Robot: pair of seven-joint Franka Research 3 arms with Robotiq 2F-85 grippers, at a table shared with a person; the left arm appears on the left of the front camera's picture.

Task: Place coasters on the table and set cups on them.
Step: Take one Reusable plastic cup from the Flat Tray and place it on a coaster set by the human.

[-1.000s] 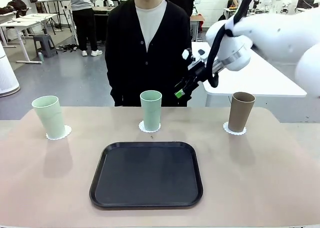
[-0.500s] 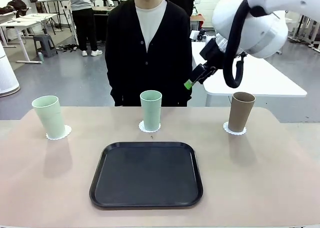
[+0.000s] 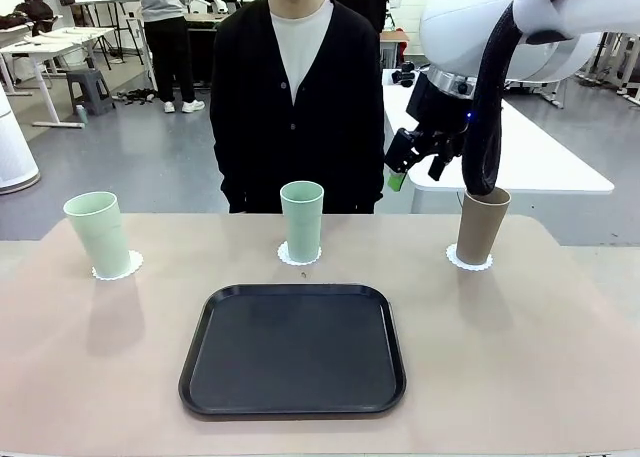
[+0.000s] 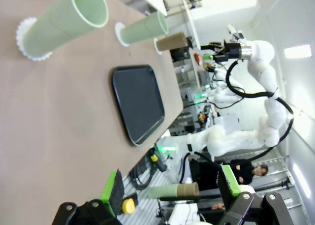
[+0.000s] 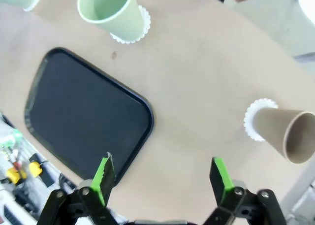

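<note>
While cups (image 3: pixel 301 220) stand on coasters (image 3: pixel 469 262), black tray (image 3: pixel 293 349) nearer, person (image 3: pixel 296 97) behind

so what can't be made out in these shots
- Front view: the centres of the three coasters, covered by the cups standing on them.
- Front view: the person's hands, hidden behind the table edge.
- Right wrist view: the far green cup, cut off by the top left corner.

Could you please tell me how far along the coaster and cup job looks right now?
It looks finished: the left green cup, the middle green cup and the brown cup each stand upright on a white coaster on the table. Nothing is in hand: the right gripper hangs open above the table. Nothing visibly remains.
</note>
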